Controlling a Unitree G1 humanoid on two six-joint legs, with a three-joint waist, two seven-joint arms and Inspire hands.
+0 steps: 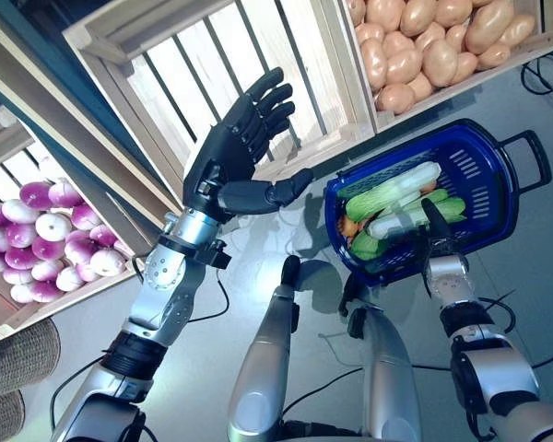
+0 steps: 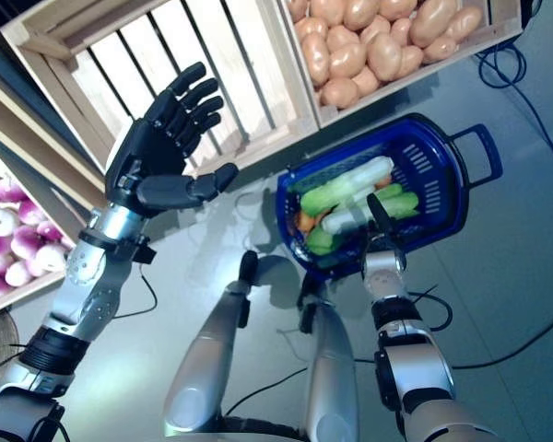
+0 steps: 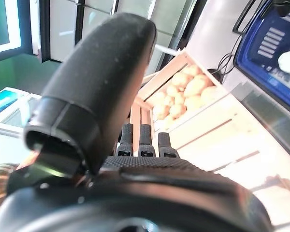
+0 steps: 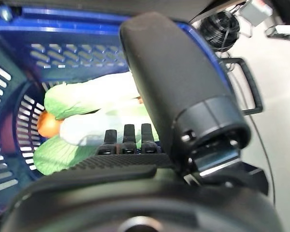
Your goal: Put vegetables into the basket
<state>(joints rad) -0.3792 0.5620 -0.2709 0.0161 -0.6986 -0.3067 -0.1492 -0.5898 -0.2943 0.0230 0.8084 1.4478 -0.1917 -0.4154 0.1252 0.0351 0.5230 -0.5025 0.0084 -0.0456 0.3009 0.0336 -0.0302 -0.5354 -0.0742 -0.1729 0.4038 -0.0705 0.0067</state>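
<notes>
The blue plastic basket (image 1: 484, 166) stands on the floor below the stand. In it lie pale green and white leafy vegetables (image 1: 394, 189), a green cucumber-like piece (image 1: 367, 245) and something orange (image 1: 349, 227). They also show in the right wrist view (image 4: 87, 99). My left hand (image 1: 232, 152) is raised in front of an empty wooden crate (image 1: 258, 55), fingers straight, thumb out, holding nothing. My right hand (image 1: 440, 232) is over the basket's near rim, fingers straight, holding nothing.
The wooden stand runs across the back. A crate of potatoes (image 1: 424, 46) sits above the basket and a crate of purple and white round vegetables (image 1: 46, 239) at the left. A woven basket (image 1: 18, 368) stands at the lower left.
</notes>
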